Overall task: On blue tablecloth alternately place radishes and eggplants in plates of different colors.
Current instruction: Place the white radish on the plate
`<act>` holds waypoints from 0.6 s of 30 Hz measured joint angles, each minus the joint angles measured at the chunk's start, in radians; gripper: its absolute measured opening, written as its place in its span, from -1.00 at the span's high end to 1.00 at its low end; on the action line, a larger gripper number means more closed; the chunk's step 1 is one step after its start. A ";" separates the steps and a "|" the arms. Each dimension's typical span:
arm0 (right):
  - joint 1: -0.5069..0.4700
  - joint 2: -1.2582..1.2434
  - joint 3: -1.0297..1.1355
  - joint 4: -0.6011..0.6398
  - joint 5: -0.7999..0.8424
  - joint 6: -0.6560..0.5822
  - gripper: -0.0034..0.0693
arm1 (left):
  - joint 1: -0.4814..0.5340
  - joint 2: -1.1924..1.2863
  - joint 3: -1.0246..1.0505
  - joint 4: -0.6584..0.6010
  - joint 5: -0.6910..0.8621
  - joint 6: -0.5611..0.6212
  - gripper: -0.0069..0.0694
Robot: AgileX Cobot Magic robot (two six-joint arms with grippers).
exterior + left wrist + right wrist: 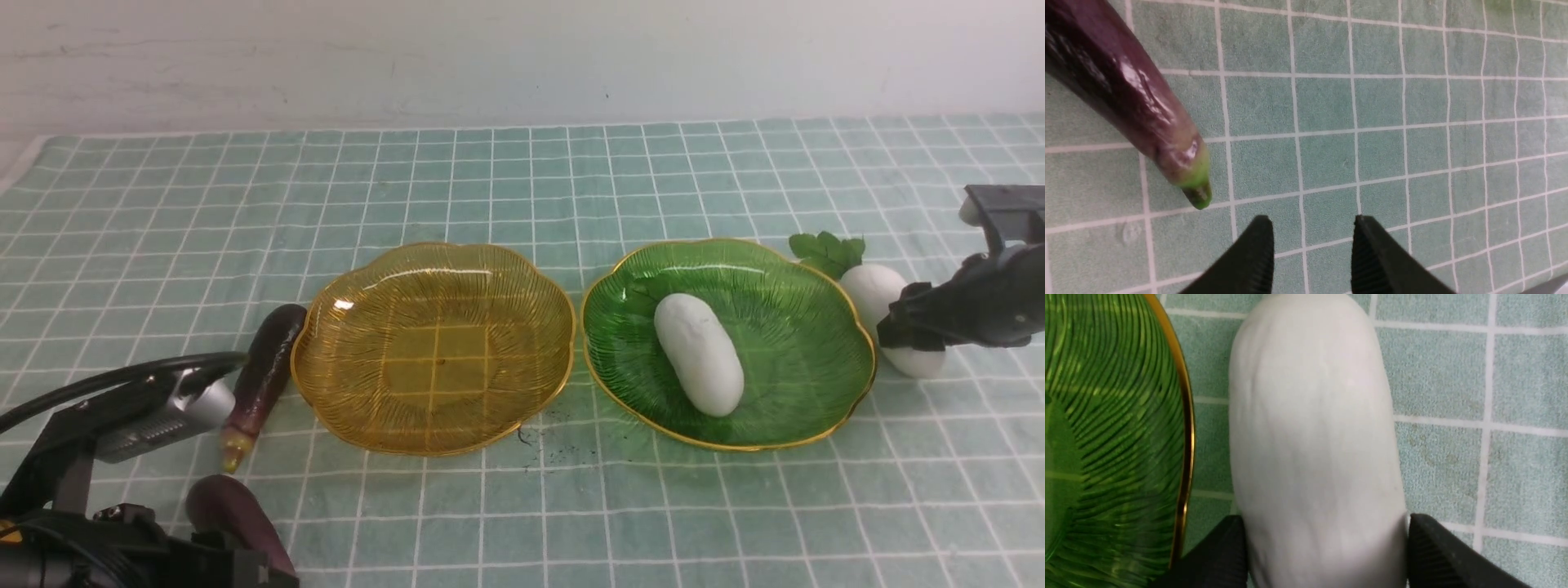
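On the blue tablecloth [522, 180] stand an amber-yellow plate [433, 351] with nothing in it and a green plate [784, 302] holding one white radish [700, 353]. A second radish [869, 290] [1310, 428] lies on the cloth just right of the green plate's rim [1186, 416]. My right gripper [906, 327] [1326, 522] is shut on it, a pad against each side. One eggplant [263, 371] lies left of the yellow plate. Another eggplant [237, 510] [1126, 98] lies by my left arm. My left gripper [1312, 222] stands open over bare cloth beside its stem end.
A white wall runs along the far edge of the cloth. The cloth's left edge shows at the far left. Small dark specks [555, 449] lie on the cloth between the two plates at the front.
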 joint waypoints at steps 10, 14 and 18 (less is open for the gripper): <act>-0.038 -0.014 -0.085 -0.076 0.246 0.027 -0.35 | 0.000 0.000 0.000 0.000 0.000 0.000 0.17; -0.061 -0.051 -0.168 -0.104 0.385 0.093 -0.34 | 0.000 0.000 0.000 0.000 0.000 0.000 0.17; -0.069 -0.113 -0.277 -0.120 0.554 0.185 -0.34 | 0.000 0.000 0.000 0.000 0.000 0.000 0.17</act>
